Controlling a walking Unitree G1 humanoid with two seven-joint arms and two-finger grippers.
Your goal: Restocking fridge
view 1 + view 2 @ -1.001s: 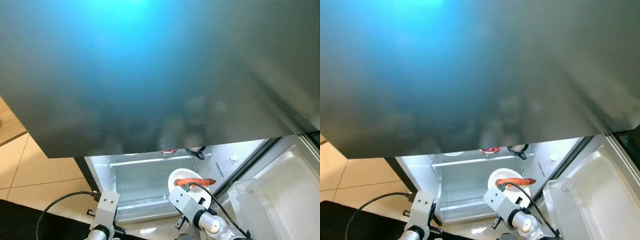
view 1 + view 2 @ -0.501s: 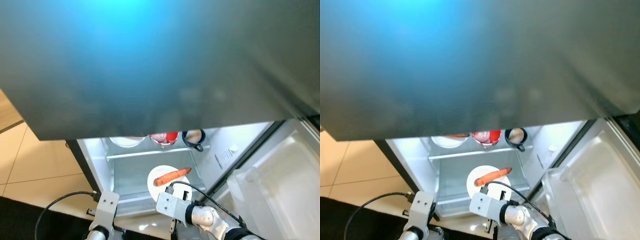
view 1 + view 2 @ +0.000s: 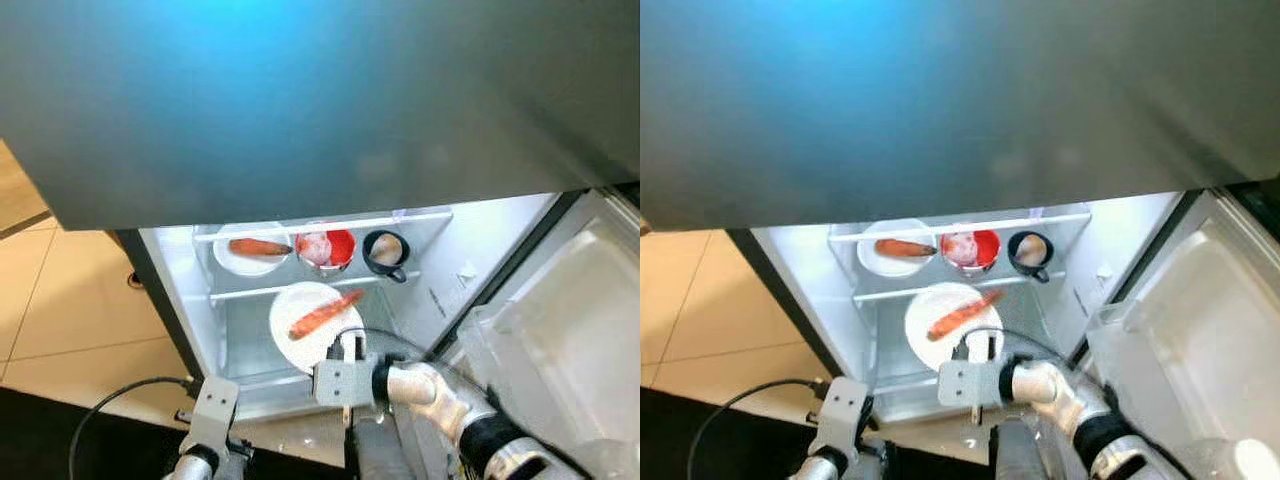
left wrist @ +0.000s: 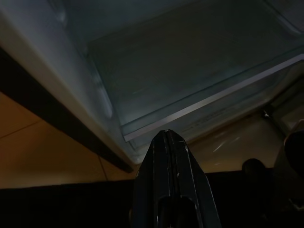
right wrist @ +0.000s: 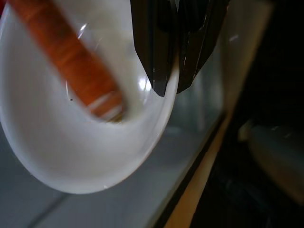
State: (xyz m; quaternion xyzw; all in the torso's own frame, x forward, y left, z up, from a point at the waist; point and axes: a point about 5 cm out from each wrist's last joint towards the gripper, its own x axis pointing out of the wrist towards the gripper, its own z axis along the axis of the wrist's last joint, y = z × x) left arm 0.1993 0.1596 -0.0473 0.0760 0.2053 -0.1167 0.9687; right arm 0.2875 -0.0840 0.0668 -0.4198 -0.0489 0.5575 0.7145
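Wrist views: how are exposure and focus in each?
Left wrist view: very dark, the fridge shelf dimly legible, the shut left end effector a silhouette. Right wrist view: bright, the white plate and carrot soft, the right end effector pinching the rim.

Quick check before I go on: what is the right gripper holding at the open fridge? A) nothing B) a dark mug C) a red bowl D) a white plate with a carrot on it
D: the right gripper pinches the rim of the white plate, with a carrot lying on it, below the fridge shelf.
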